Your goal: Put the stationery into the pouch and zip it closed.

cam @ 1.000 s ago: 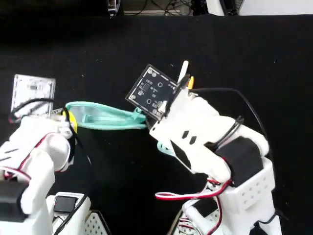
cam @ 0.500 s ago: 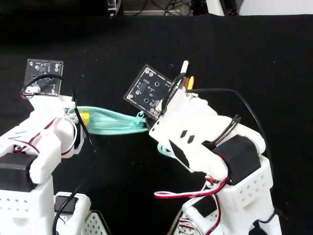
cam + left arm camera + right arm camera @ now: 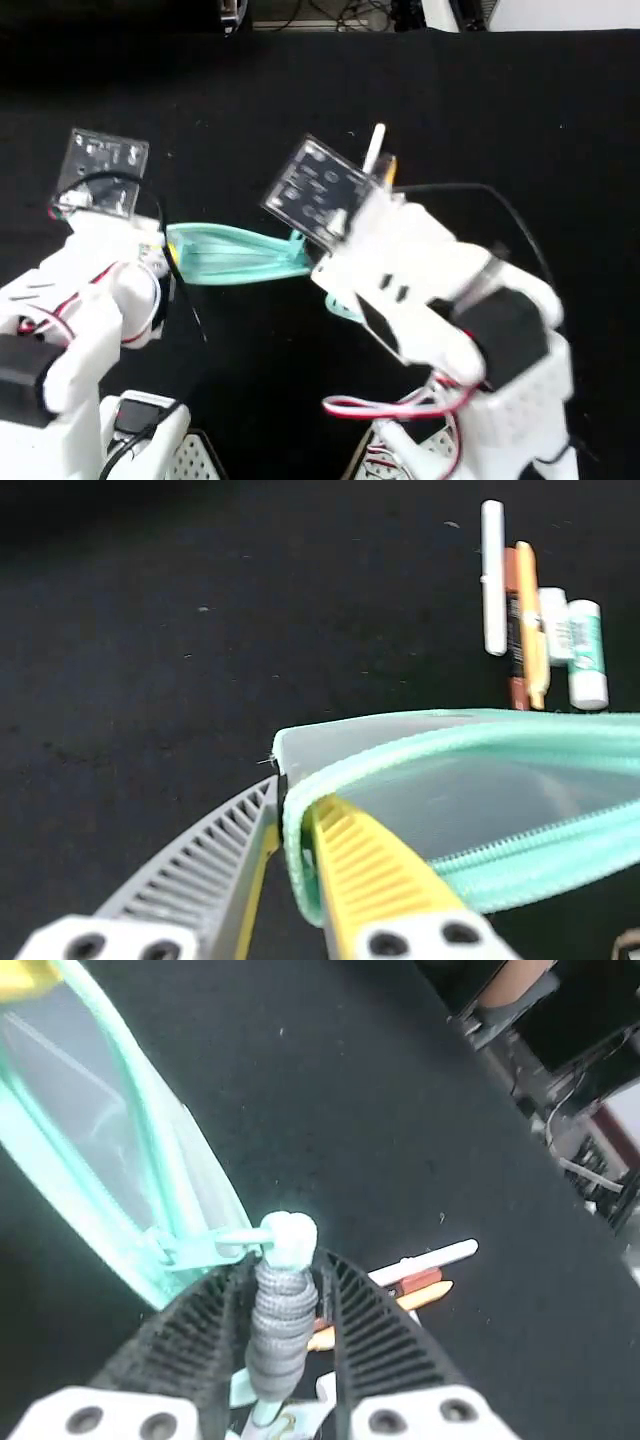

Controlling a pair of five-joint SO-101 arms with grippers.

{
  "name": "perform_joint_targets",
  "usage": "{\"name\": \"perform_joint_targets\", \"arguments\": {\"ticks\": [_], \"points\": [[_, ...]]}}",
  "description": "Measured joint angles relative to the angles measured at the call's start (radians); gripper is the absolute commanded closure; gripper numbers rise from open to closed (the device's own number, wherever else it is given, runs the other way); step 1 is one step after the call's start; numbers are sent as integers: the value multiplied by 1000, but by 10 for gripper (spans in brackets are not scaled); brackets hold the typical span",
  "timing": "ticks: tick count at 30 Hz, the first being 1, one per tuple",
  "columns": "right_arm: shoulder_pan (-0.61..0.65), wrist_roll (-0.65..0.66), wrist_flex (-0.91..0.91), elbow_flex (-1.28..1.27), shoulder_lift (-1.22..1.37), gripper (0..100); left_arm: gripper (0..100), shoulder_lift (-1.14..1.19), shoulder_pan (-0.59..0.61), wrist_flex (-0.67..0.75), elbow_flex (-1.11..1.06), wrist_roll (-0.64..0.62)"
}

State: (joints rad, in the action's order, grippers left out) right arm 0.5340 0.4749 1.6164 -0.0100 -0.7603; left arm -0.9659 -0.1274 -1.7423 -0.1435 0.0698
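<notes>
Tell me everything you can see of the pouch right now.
The pouch is clear plastic with mint-green zip and edging, stretched between the arms over the black table. Its zip looks open, slider at the right arm's end. The left gripper pinches the other end; the right gripper clamps its grey pull cord.

1 pouch (image 3: 235,255), 1 zip pull (image 3: 280,1300). Stationery, 5 pcs: 1 white pen (image 3: 492,575), 1 brown pen (image 3: 513,630), 1 orange pen (image 3: 530,620), 1 short white stick (image 3: 555,625), 1 green-white stick (image 3: 587,655). 2 claws: left claw (image 3: 293,795), right claw (image 3: 285,1265). 1 desk (image 3: 500,100)
</notes>
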Motion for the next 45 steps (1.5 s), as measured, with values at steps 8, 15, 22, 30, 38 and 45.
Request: {"name": "perform_joint_targets", "arguments": {"ticks": [8,15,22,30,38,45], "points": [[2,0,17,-75,-44,856,970,-8,-35,60,-137,35],[2,0,20,-147,-224,792,970,-15,-35,201,-259,71],[-29,0,23,-198,-443,821,970,-17,-34,348,-351,71],[-358,-115,-206,-612,-411,822,970,-20,106,450,-451,68],[-448,-272,-629,-965,-157,822,970,-26,157,589,-577,28],[-575,-278,-724,-825,249,822,970,-28,157,674,-637,12]]}}
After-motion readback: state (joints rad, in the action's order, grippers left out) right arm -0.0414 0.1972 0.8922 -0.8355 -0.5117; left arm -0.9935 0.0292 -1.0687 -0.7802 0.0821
